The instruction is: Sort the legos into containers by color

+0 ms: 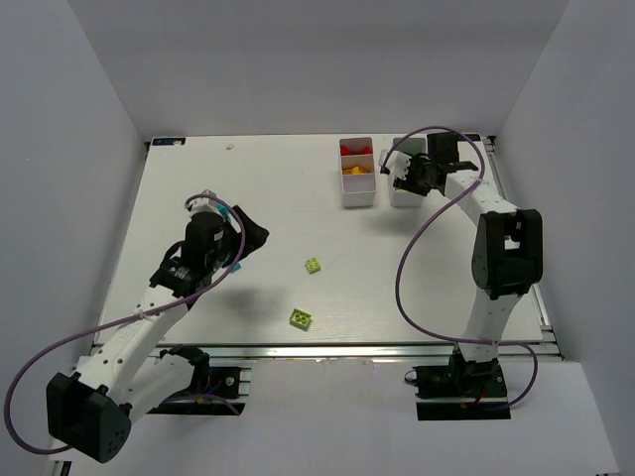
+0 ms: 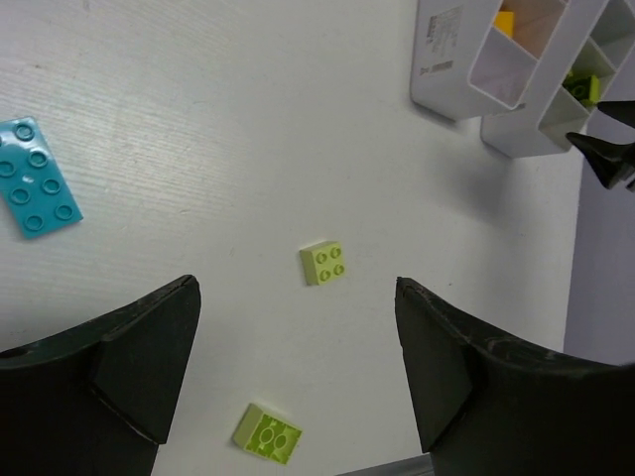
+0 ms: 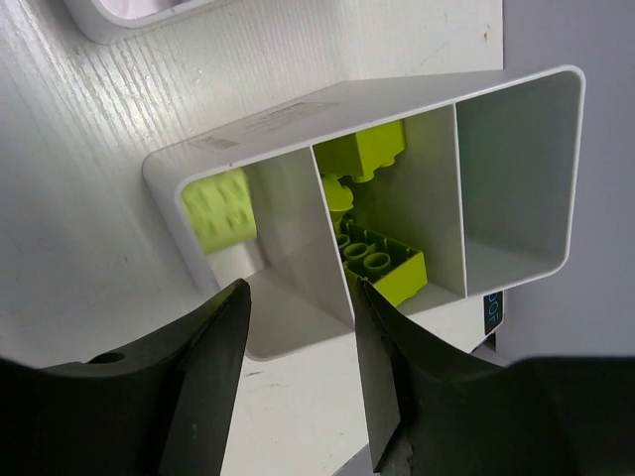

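Lime lego (image 3: 216, 206) blurry, part-hidden at bin (image 3: 516, 84) wall; right tool (image 3: 300, 297) released, left tool (image 2: 296, 297) released.

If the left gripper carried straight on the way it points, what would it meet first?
Most likely the studs-up lime brick on the table, centred ahead of the open left gripper; depth is unclear.

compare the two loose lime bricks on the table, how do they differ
The farther lime brick sits flat, four studs up; the nearer lime brick is tipped, showing its hollow underside. The farther one is closer to the white bins, the nearer one to the table's front edge. Both are lime.
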Controlling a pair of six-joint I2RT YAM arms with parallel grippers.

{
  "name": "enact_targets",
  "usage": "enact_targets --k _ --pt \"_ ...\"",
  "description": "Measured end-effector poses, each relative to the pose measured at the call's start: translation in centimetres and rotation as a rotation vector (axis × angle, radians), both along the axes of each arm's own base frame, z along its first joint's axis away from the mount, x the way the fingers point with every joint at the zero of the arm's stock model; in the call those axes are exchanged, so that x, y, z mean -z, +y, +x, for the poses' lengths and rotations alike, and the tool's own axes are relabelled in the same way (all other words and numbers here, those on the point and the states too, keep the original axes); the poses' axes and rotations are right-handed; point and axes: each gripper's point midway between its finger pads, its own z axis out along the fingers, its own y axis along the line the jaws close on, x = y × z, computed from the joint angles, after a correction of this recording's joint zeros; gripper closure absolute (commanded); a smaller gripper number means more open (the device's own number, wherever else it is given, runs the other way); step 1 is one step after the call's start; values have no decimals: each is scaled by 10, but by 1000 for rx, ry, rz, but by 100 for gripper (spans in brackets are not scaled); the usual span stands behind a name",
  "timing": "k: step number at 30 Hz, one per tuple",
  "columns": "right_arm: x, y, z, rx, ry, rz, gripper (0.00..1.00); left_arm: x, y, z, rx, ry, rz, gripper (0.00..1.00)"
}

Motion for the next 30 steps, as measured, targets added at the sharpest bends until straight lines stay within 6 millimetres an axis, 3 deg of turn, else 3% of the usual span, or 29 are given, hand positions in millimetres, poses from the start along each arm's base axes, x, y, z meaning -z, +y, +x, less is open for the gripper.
enact_targets --k 3,4,5,6,8,9,10,11,13,14,15,16,20,24,27,30 --pt "-4 -1 -5 4 -2 9 48 12 4 -2 -20 56 21 22" --pt "-7 -1 -6 6 -5 15 48 15 5 -3 -27 72 27 28" --pt "-11 -1 -7 8 -10 23 48 18 6 -3 -37 87 30 45" --pt "-16 0 -8 10 -15 37 48 21 8 -4 -47 104 33 53" --pt "-28 4 -14 7 -13 77 47 25 12 -5 -72 127 46 63" --pt "-34 8 -20 -9 -1 108 46 27 15 -7 -82 139 50 64" --pt "-42 13 -27 -28 8 135 45 28 17 -8 -92 149 56 64" --pt "-49 21 -38 -66 31 174 37 30 19 -9 -102 158 61 61" --pt "-64 36 -62 -157 73 241 13 34 23 -11 -119 181 69 47" --pt "-72 46 -79 -220 95 280 11 38 26 -13 -130 197 76 40" --pt "-78 56 -95 -270 115 318 11 42 28 -14 -139 217 84 26" --pt "-86 66 -115 -326 134 363 11 47 31 -16 -152 241 95 22" --pt "-90 104 -186 -435 230 514 11 67 42 -25 -189 333 134 17" --pt "-69 136 -238 -449 341 591 11 77 47 -28 -200 377 155 16" --pt "-52 162 -257 -393 475 604 16 81 47 -28 -199 390 163 16" --pt "-37 192 -260 -266 616 599 21 83 47 -29 -199 400 167 16"
